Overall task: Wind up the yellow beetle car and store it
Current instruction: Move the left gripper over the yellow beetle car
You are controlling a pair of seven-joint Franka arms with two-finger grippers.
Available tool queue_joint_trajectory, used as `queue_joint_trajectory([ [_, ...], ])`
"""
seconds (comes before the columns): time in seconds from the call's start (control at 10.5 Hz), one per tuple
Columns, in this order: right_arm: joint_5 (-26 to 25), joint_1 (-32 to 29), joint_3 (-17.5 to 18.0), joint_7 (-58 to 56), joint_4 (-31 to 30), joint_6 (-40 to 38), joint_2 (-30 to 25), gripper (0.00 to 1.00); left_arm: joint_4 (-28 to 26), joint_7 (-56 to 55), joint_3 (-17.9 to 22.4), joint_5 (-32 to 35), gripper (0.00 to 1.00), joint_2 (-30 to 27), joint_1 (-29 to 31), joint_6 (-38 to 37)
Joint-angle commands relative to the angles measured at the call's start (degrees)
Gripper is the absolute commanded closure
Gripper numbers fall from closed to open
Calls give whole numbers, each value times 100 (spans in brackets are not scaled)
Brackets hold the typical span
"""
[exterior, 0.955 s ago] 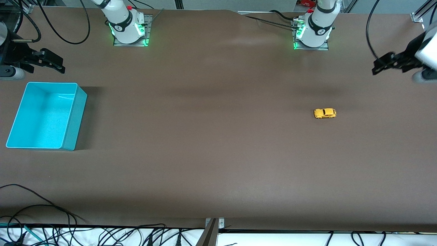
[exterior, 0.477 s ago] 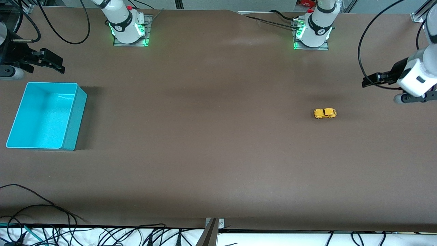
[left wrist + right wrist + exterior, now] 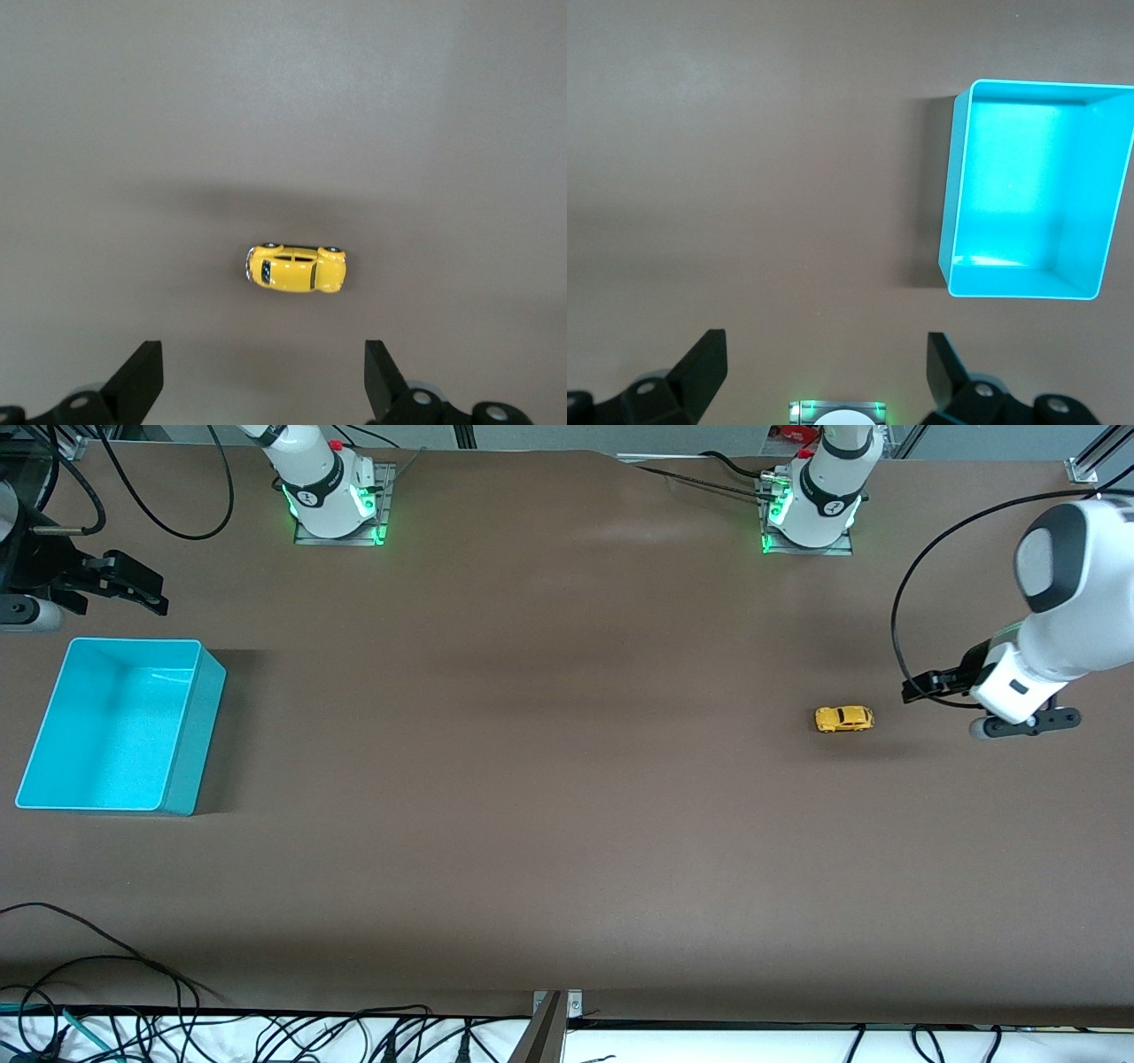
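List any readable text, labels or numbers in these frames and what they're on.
No readable text anywhere.
Round marks on the two arm bases and: too small to read.
Yellow beetle car: no lettering or plate visible.
Turquoise bin: plain, no label.
Table: no markings.

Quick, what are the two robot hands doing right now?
Left gripper: open, holding nothing, beside the tiny yellow beetle toy car.
Right gripper: open, empty, waiting near the turquoise plastic bin.
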Motion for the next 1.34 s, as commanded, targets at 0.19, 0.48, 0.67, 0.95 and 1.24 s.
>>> queue_joint_trajectory([
  [0.19,42,-5,-7,-28,87,-109,-14,0,-685,40,-17,71,3,236,-33,1335],
  [0.48,42,-5,2,-28,87,-109,-14,0,-933,1458,-25,1,5,404,-51,1761],
  [0.67,42,-5,2,-28,87,-109,-14,0,-1021,3012,-26,-8,3,395,-60,1805],
  [0.95,42,-5,-7,-28,87,-109,-14,0,-1222,5665,-26,-8,0,447,-69,2015],
  [1.24,42,-5,-7,-28,87,-109,-14,0,-1758,7744,-43,-16,0,483,-113,2509],
])
